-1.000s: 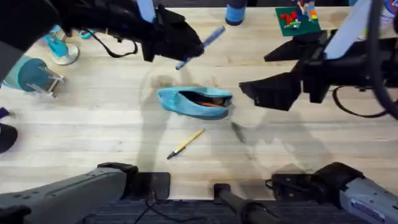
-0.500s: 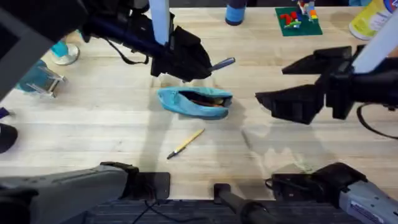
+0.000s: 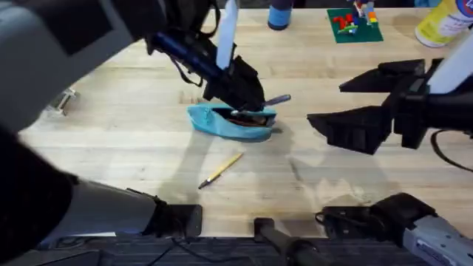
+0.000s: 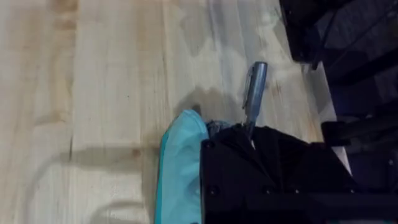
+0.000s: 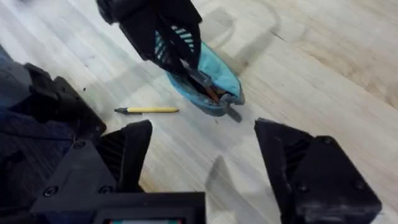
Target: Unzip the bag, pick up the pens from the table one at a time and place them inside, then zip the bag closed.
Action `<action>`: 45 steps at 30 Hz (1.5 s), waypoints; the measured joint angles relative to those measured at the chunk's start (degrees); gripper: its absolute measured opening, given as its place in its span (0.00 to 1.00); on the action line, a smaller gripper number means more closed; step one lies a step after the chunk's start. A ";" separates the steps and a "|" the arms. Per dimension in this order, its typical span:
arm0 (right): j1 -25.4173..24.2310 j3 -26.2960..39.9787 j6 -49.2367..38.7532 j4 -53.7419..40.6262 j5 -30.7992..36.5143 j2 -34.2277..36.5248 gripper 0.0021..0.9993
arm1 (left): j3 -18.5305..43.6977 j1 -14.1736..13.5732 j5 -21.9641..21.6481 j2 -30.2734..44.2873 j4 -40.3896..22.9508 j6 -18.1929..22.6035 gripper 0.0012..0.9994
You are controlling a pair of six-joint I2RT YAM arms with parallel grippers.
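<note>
- Bag (image 3: 233, 122), light blue and unzipped, lies at the middle of the tabletop (image 3: 111, 140) in the overhead view, its opening showing dark and orange contents. The left gripper (image 3: 255, 103) sits directly over the bag's far edge, clenched on the silver pen (image 3: 275, 100), whose free end pokes out past the bag's right end. The tan pen (image 3: 221, 171) lies alone on the boards just in front of the bag. The right gripper (image 3: 351, 111) hangs to the bag's right, well apart from it, fingers spread and grasping nothing.
- Left wrist view: the silver pen (image 4: 254, 93) juts forward from the black left gripper (image 4: 249, 134), with the bag's (image 4: 177, 168) blue fabric immediately beside and beneath the gripper body.
- Right wrist view: the right gripper's (image 5: 205, 149) two black fingers stand wide apart above bare boards; beyond them the left gripper (image 5: 186, 68) presses down at the open bag (image 5: 217, 84), the tan pen (image 5: 146, 110) lying near it.
</note>
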 joint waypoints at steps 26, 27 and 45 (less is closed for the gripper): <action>0.00 0.00 0.04 -0.02 0.52 0.00 1.00 | -2.66 -0.45 -16.03 3.31 1.77 1.85 0.04; 0.00 0.00 0.06 -0.02 0.80 0.00 1.00 | -2.89 -0.45 -16.77 3.31 1.90 1.72 0.04; 0.00 0.00 0.19 -0.04 3.19 0.00 1.00 | -5.81 -1.08 -27.25 3.31 9.34 -5.67 0.15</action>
